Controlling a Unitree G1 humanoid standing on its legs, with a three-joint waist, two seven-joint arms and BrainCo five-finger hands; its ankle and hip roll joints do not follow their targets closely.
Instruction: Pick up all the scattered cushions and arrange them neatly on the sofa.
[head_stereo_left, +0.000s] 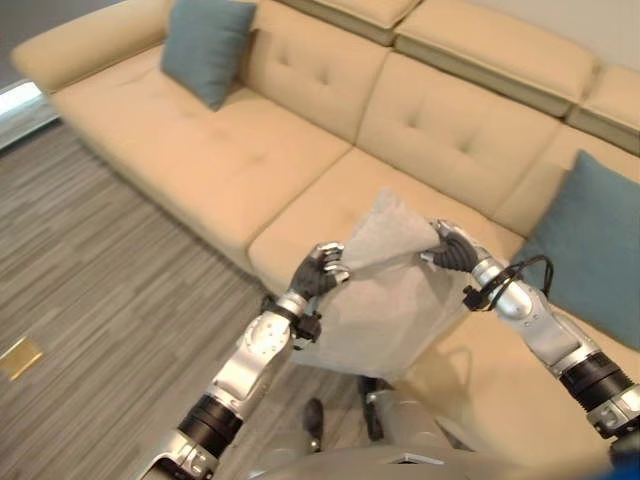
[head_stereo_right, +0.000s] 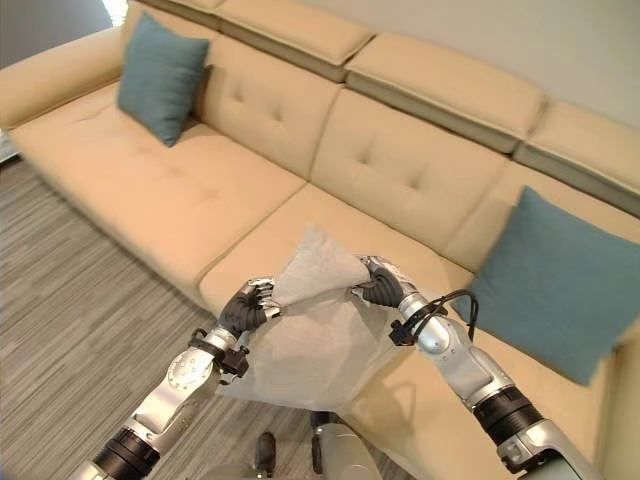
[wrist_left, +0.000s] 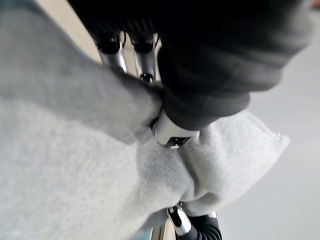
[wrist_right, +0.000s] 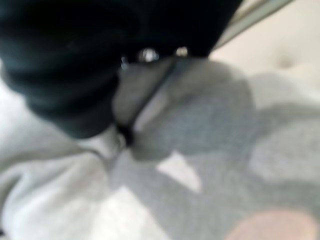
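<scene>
A light grey cushion hangs in the air over the front edge of the beige sofa, held between both hands. My left hand is shut on its left edge and my right hand is shut on its upper right edge. In the left wrist view the thumb presses into the grey cushion. A teal cushion leans upright against the backrest at the sofa's far left. Another teal cushion leans against the backrest at the right.
The sofa's middle seat lies bare behind the held cushion. Grey striped flooring spreads in front of the sofa on the left, with a small tan flat object lying on it.
</scene>
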